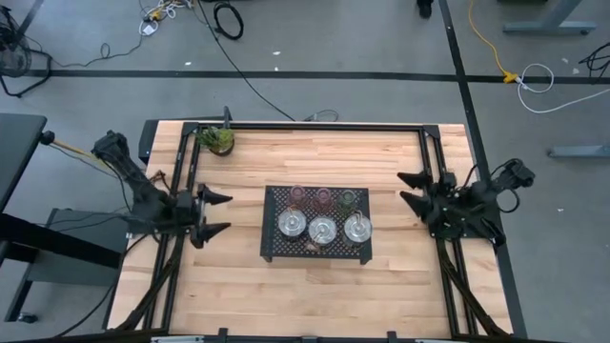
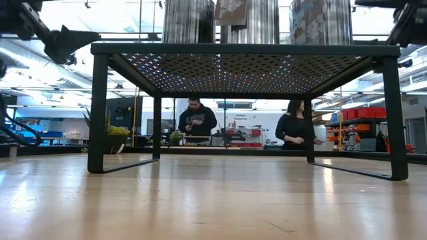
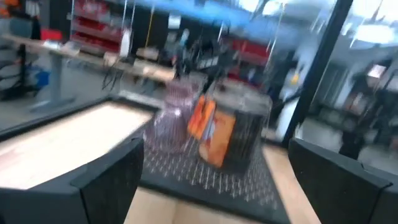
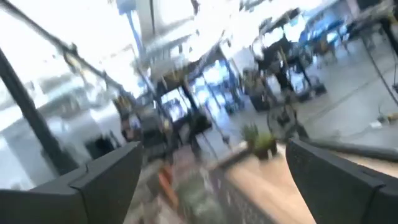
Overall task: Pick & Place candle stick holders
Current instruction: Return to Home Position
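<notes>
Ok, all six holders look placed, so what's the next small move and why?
Probably just retract both arms to rest. The three glass holders and three tall ribbed jars all stand on the black shelf, while the left gripper and right gripper are open, empty and off to its sides.

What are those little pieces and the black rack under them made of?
Round jars: probably ribbed glass, clear. Small vases: likely tinted glass, see-through pink and green. Rack: seemingly black-painted metal, perforated.
</notes>
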